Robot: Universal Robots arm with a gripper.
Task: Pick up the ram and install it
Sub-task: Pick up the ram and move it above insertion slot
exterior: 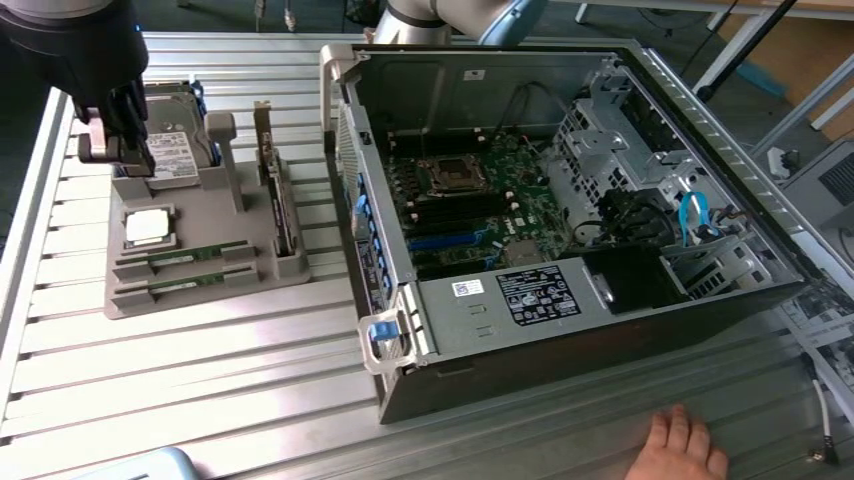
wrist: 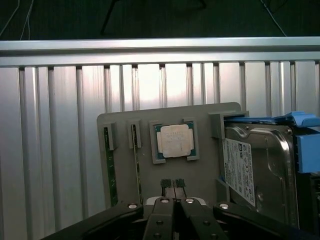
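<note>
A ribbed aluminium surface (exterior: 200, 380) carries a grey parts tray (exterior: 194, 205) on the exterior view's left and an open computer case (exterior: 534, 60) on its right. A person's hand (exterior: 683, 445) rests on the surface near the case's front edge.

The ram (exterior: 180, 257) lies edge-up in a slot of the tray. A twin stick (exterior: 180, 283) sits in the slot just beside it, and either could be the one to take. On the same tray are a square silver processor (exterior: 147, 225), a hard drive (exterior: 174, 150) and an upright expansion card (exterior: 276, 200).

The gripper (exterior: 110, 145) hangs over the hard-drive end of the tray, apart from both sticks. In the wrist view the gripper (wrist: 173, 184) has its jaws pressed together with nothing between them. There the two green sticks (wrist: 109, 165) lie off to one side of the fingertips, with the processor (wrist: 173, 140) between them and the drive (wrist: 255, 170).

By my reading this is the approach before the pick: neither stick is lifted. Inside the case, the memory slots (exterior: 461, 215) beside the processor socket look empty.

A grasp would call for the jaws to part, centre over one stick and line up across its thin faces. It would also need a descent that clears the neighbouring stick and the slot walls.
</note>
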